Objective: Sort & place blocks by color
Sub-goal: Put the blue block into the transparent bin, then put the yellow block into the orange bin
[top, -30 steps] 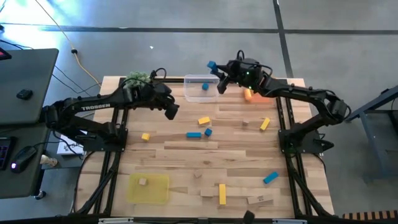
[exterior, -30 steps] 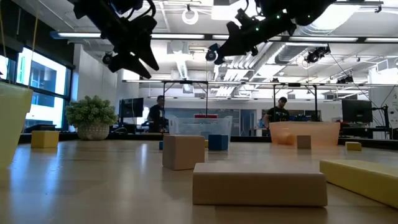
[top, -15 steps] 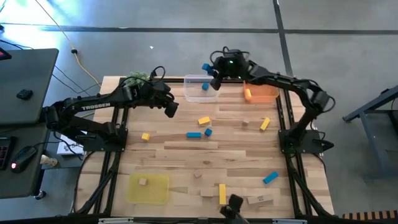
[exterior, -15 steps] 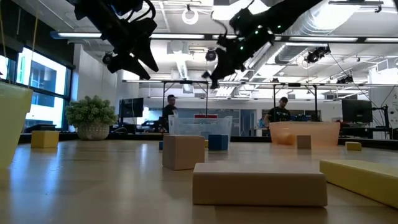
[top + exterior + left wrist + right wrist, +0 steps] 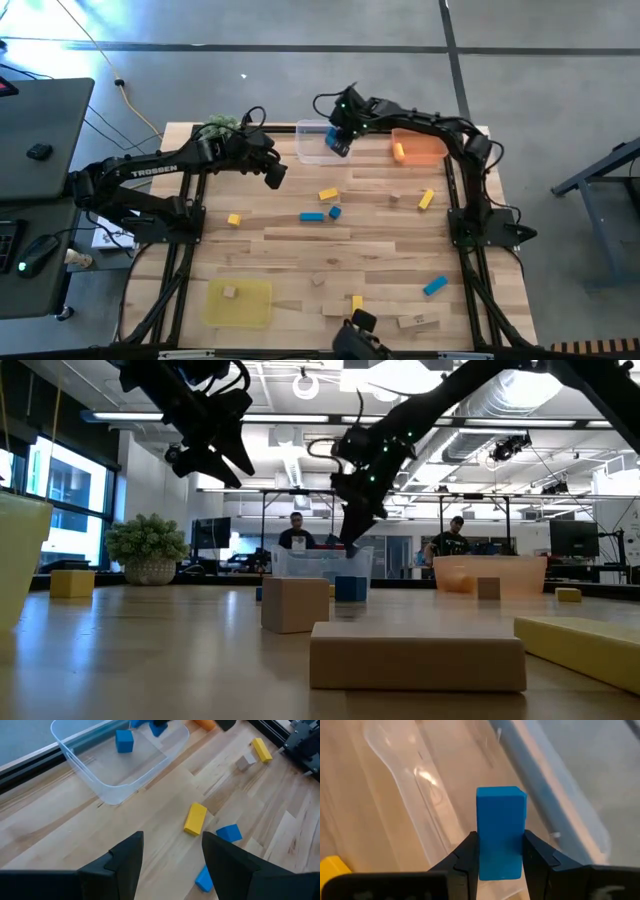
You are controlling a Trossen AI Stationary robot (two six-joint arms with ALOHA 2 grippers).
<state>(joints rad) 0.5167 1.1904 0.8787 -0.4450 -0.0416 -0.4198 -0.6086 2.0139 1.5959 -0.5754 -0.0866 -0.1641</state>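
Blue block held over the clear tray

A blue block [image 5: 500, 832] is pinched by the right gripper [image 5: 338, 140] above the clear tray [image 5: 306, 152], where one blue cube [image 5: 124, 741] lies; many blocks remain scattered. The left gripper [image 5: 170, 857] is held spread, empty.

Five blue blocks [image 5: 311, 216], four yellow [image 5: 328, 195], three trays [image 5: 312, 154].

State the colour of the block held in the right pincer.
Blue. The block shows best in the right wrist view.
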